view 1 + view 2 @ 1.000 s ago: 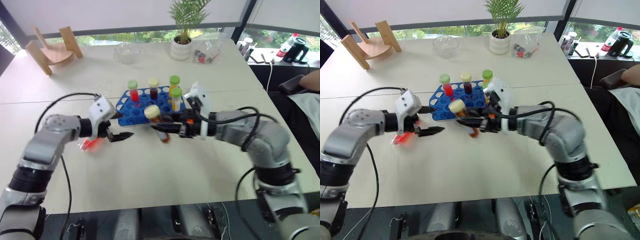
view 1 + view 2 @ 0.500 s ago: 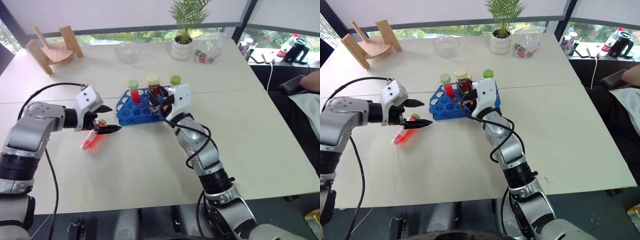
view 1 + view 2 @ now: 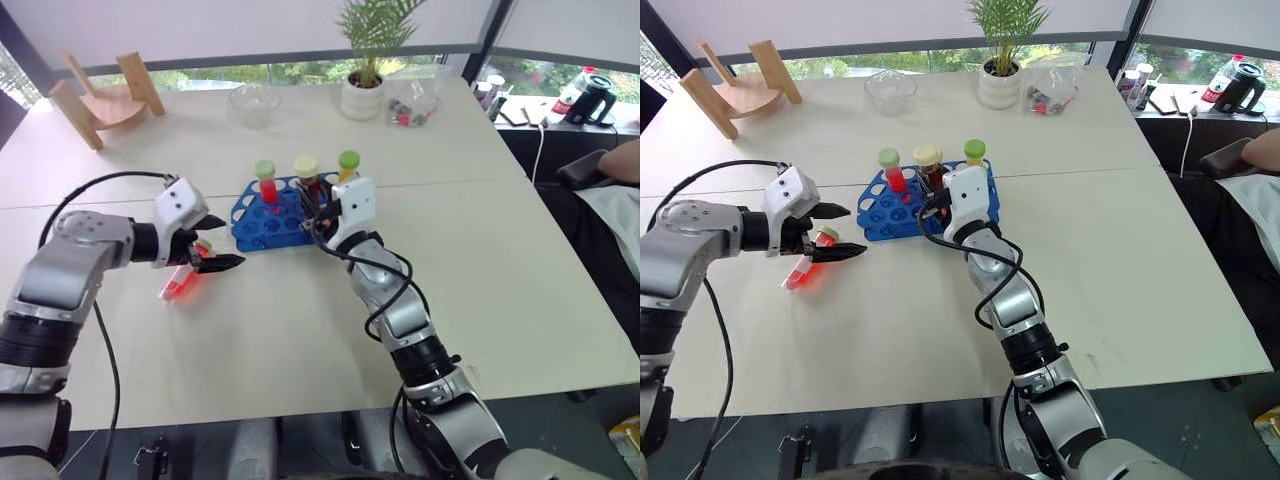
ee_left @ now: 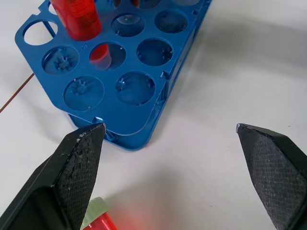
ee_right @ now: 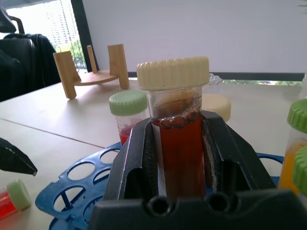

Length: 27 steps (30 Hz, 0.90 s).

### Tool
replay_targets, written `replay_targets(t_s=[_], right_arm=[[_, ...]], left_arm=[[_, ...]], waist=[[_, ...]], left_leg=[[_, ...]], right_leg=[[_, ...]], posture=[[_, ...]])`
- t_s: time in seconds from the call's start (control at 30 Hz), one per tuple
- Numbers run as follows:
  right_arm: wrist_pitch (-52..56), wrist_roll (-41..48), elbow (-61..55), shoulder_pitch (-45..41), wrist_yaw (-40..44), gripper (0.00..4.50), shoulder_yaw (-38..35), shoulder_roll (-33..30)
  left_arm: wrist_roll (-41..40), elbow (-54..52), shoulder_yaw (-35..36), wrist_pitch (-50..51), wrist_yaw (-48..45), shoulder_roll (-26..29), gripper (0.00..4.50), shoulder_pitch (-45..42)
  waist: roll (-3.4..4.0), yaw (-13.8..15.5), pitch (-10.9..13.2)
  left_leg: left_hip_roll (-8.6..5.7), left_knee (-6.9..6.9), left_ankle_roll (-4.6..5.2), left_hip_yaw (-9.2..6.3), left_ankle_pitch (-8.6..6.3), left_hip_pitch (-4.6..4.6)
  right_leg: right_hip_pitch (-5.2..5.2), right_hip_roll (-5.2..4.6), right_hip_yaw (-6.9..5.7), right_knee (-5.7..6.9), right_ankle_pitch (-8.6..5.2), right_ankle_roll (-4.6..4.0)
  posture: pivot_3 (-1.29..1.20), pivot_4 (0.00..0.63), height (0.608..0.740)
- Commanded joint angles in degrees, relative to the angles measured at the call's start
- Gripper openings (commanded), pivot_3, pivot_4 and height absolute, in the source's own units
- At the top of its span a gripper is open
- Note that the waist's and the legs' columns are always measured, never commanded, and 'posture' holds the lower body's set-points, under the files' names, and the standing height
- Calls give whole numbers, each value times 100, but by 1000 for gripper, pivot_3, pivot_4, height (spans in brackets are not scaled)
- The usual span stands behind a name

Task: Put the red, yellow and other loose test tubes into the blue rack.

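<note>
The blue rack (image 3: 262,226) stands mid-table with a red tube (image 3: 266,183) and a yellow tube (image 3: 347,166), both green-capped, upright in it. My right gripper (image 5: 180,160) is shut on a dark red tube with a cream cap (image 3: 306,172), held upright over the rack's middle; the tube's lower end is hidden. A loose red tube with a green cap (image 3: 181,282) lies on the table left of the rack. My left gripper (image 3: 218,253) hovers open just above it, and the loose red tube (image 4: 98,221) sits close beside one of its fingers (image 4: 79,165).
At the back of the table stand a wooden holder (image 3: 105,92), a glass bowl (image 3: 254,103), a potted plant (image 3: 364,88) and a clear bag of small items (image 3: 414,103). A person's arm (image 3: 622,160) shows at the right edge.
My right arm has swung the cream-capped tube from a tilted hold in front of the rack to upright over it. The left gripper stays open by the loose red tube.
</note>
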Motion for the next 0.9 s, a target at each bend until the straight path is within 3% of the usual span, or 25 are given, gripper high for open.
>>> replay_targets(t_s=[0.03,0.2,0.27,0.3,0.43,0.47,0.6,0.73,0.9], right_arm=[[-254,-16,37,-49,87,860,-2,147],[-333,-25,129,-49,132,860,-79,143],[-327,-44,17,1,183,1905,-47,146],[-309,-31,-51,28,221,2161,-31,156],[-168,95,-450,216,538,4293,88,137],[-93,133,-598,261,645,4468,110,102],[543,416,-1842,560,1339,4468,266,-333],[1793,1269,-3468,690,2181,4468,67,-1228],[3140,2662,-4106,644,2973,4468,-546,-2149]], left_arm=[[-28,-196,163,1,57,-8,4500,5],[-25,-208,166,2,86,-16,4500,25],[-18,-200,182,-5,80,-4,4500,34],[-20,-202,191,-3,77,2,4500,36],[-64,-182,295,19,84,36,4500,11],[-53,-167,336,45,136,47,4500,0],[50,-248,534,414,396,304,4500,-101],[-109,137,553,1580,351,815,4500,-872],[277,387,-509,2180,-442,1690,4500,-1581]], waist=[[0,0,0],[0,-6,0],[0,-3,0],[0,-3,0],[0,-1,0],[0,-1,0],[0,1,0],[-2,24,2],[-2,-5,2]], left_leg=[[0,0,0,0,0,0],[0,-1,0,0,0,1],[0,-1,0,0,0,1],[0,-1,0,0,0,1],[0,-1,0,-1,0,0],[0,-1,0,0,0,0],[0,0,0,-2,0,0],[0,2,1,-8,0,-3],[-2,1,4,-5,-2,9]], right_leg=[[0,0,0,0,0,0],[0,1,0,0,0,0],[0,1,0,1,0,0],[0,1,0,1,0,0],[0,1,0,0,0,0],[0,1,0,1,0,0],[0,0,0,1,0,0],[1,1,-5,0,0,0],[13,1,-5,-2,-1,1]], posture=[[0,150,740],[0,150,740],[0,150,740],[0,150,740],[0,150,740],[0,150,740],[0,150,740],[0,150,740],[0,150,740]])
